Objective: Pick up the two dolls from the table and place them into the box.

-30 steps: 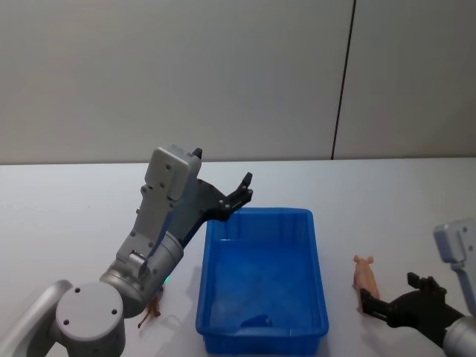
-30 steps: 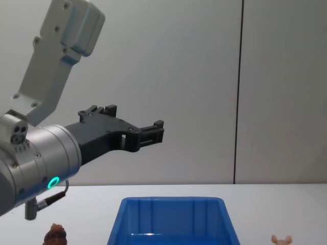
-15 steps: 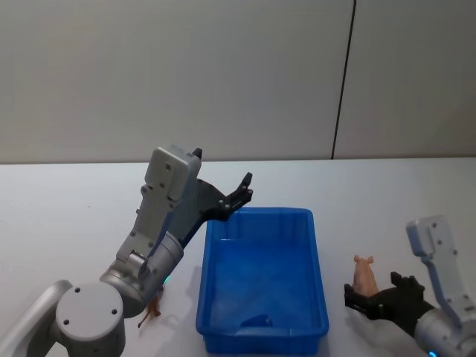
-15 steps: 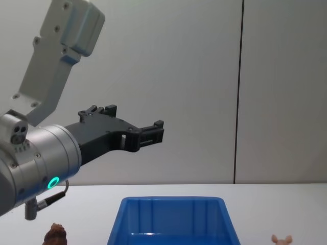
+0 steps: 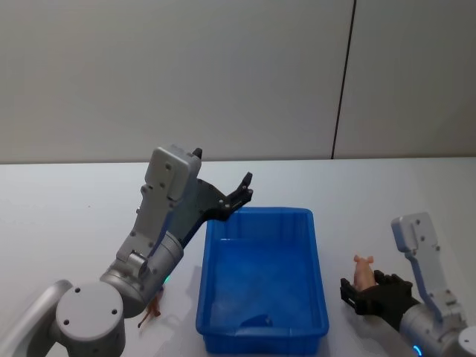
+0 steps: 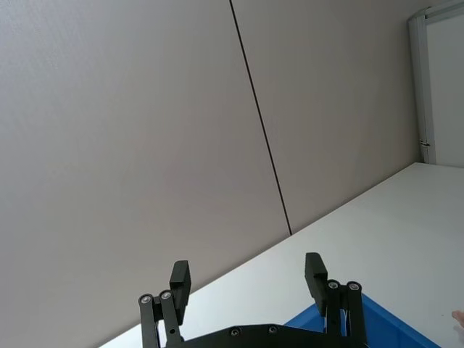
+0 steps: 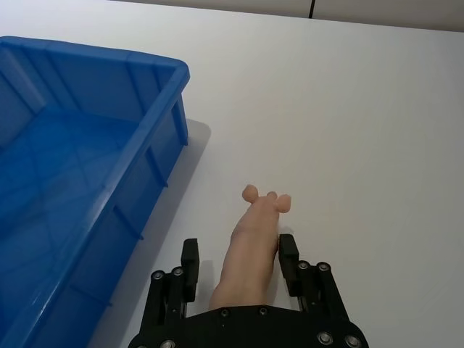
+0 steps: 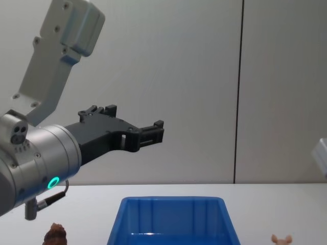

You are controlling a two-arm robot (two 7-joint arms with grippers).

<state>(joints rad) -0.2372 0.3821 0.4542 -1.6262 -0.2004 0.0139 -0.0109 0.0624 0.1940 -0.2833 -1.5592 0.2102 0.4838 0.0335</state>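
Partly hidden: pale doll [image 7: 255,225] between parted fingers of right tool [image 7: 239,251]; left tool [image 6: 246,270] likewise apart.

Pink doll [image 5: 364,273], brown doll [image 8: 55,235] flanking box [image 5: 262,213]

The head view has the brown doll [image 5: 151,310] mostly tucked behind the left arm [image 5: 156,230], just a thin bit poking out, so its shape is anyone's guess. The chest view's bottom edge chops off the box [image 8: 171,217] and leaves only the top of each doll. In the right wrist view the pink doll [image 7: 255,225] has its back end buried under the right gripper [image 7: 238,252], and the box runs off the frame. There's a dark patch [image 5: 256,321] by the box's near wall, no telling what it is. The left wrist view catches a pink speck [image 6: 458,317] at the edge, too small to call.
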